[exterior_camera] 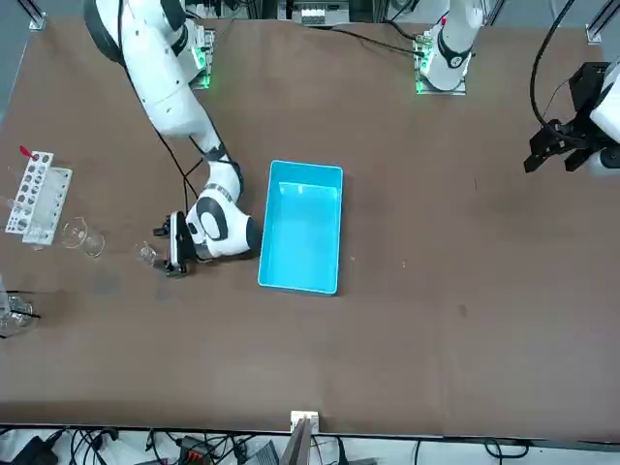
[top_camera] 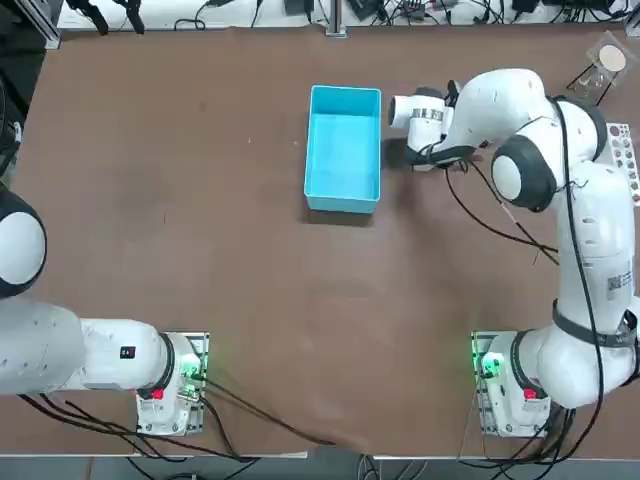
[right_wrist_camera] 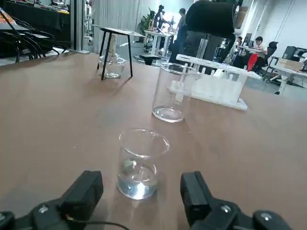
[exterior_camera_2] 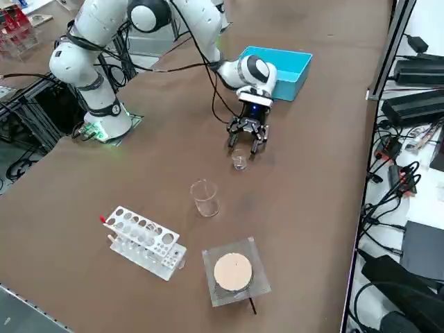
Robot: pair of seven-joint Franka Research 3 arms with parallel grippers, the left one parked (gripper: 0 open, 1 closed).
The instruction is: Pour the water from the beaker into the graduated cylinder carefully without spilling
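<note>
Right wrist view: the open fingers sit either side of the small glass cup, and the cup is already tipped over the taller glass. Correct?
Not quite. The small glass cup is not tipped: it stands upright on the table, short of the taller glass. The right gripper does have its fingers open either side of it. The right wrist view shows this.

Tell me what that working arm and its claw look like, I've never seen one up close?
The right arm is built from glossy white rounded shells with dark grey bands at the joints. Black cables trail loosely along it. Its base glows green, with a red spot beside it. The right gripper is black with two short, blocky black fingers.
</note>
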